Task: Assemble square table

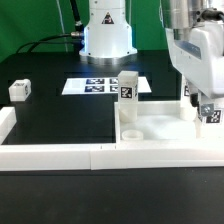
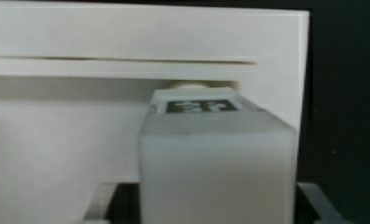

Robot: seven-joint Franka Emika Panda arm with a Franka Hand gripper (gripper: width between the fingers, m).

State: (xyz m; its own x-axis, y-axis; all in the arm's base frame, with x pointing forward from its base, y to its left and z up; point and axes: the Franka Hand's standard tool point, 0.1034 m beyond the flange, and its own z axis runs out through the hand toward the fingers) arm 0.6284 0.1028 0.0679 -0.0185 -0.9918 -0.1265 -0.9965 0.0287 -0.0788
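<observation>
Editor: Foreground first. What ran along the table's [image 1: 60, 115] near edge?

Stringer: Border wall [image 1: 60, 152], long and low. Just behind it sat the square tabletop [image 1: 160, 128], toward the exterior view's right.

Editor: And the gripper?

Stringer: The gripper [image 1: 208, 108] hung over the tabletop's edge at the exterior view's right, jaws narrowed onto the held leg [image 1: 211, 115]. That leg's long axis ran upright, straight down from the jaws, its lower end close to the tray. In the wrist view the held leg [image 2: 214, 160] pointed toward the rim, but whether its tip met a corner hole could not be told.

Editor: Farther back?

Stringer: The standing leg [image 1: 128, 88] rose upright at the tabletop's edge on the exterior view's left. Beyond it the marker board [image 1: 100, 86] lay flat, and the loose leg [image 1: 20, 90] sat well apart, near the table's edge at the exterior view's left.
</observation>
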